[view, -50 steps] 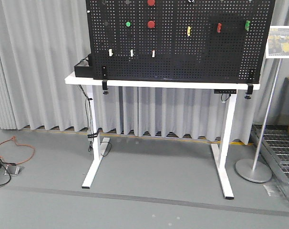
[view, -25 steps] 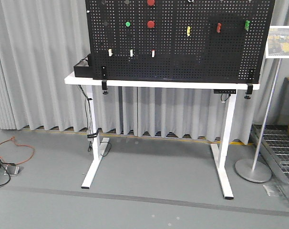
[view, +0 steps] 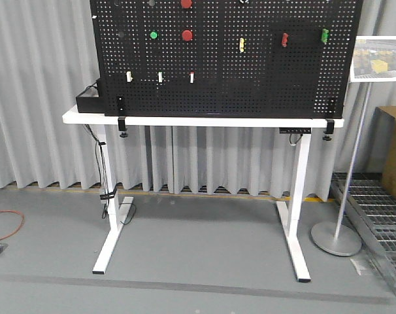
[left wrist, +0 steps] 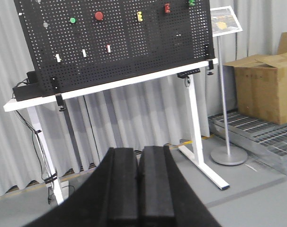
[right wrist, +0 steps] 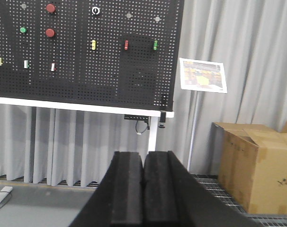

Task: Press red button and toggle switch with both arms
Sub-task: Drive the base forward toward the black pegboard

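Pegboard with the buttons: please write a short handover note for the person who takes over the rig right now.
Left gripper: shut, empty, well away from the pegboard.
Right gripper: shut, empty, also away.
Red button: upper left of the board, second red button above it; three small white switches in a row below.
Done: nothing; both arms are short of the board.
Left: approach, press red button, flip switch.

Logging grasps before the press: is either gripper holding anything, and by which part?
Nothing is held. The left gripper and right gripper are both shut, jaws pressed together with nothing between.
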